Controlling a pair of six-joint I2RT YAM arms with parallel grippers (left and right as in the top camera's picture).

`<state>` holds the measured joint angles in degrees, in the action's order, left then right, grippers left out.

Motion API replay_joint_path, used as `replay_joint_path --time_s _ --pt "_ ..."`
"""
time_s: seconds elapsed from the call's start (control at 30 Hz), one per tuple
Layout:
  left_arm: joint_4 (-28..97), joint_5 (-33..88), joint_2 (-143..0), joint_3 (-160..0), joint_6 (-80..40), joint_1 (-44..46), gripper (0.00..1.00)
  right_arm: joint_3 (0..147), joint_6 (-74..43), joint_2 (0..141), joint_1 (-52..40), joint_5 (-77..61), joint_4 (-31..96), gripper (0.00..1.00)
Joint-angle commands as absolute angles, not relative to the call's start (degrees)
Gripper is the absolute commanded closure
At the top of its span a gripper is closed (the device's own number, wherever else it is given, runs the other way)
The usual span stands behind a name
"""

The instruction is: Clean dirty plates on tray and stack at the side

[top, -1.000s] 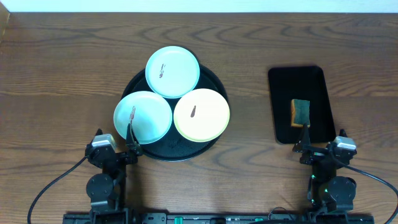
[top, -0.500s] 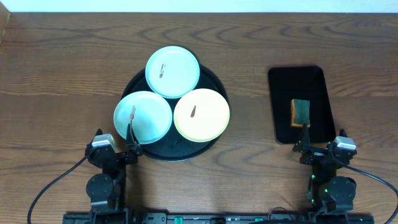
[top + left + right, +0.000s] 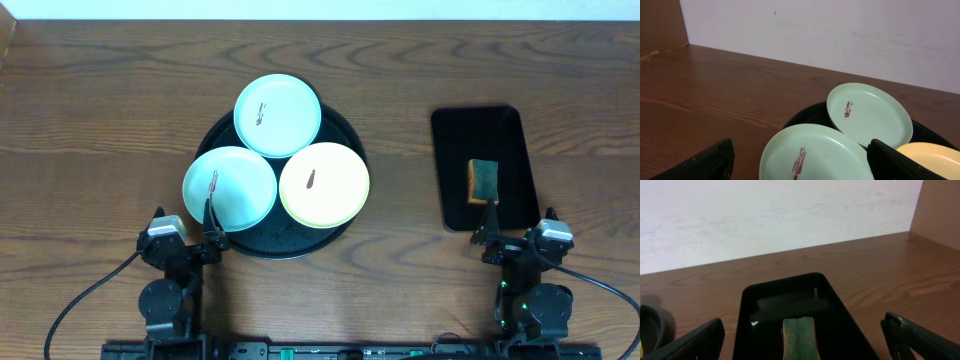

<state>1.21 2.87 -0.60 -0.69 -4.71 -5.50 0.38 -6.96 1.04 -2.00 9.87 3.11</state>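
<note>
The round black tray [image 3: 285, 243] holds three plates. A mint-green plate [image 3: 277, 115] with a reddish smear sits at the back. A second mint-green plate [image 3: 229, 188] with a smear sits front left. A pale yellow plate [image 3: 324, 184] with a small smear sits front right. In the left wrist view the near green plate [image 3: 815, 155], the far green plate [image 3: 870, 115] and the yellow plate's edge [image 3: 935, 157] show. My left gripper [image 3: 210, 215] is open at the tray's front-left rim, empty. My right gripper [image 3: 492, 215] is open and empty.
A black rectangular tray [image 3: 484, 166] at the right holds a green and yellow sponge [image 3: 482, 181], just beyond my right gripper; the sponge [image 3: 800, 337] lies between its fingers' line of sight. A pale wall bounds the table's far edge.
</note>
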Motion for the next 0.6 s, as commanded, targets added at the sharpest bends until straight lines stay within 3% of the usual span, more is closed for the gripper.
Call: replay_joint_path --time_s 0.0,0.57 --pt "4.01 2.13 -0.73 -0.23 -4.99 -5.32 0.14 0.30 -6.57 1.15 -2.70 9.61 3.44 0.01" --pt "1.32 2.39 -0.73 -0.25 -5.02 -5.32 0.14 0.30 -8.29 1.15 -2.72 2.26 4.08 0.01"
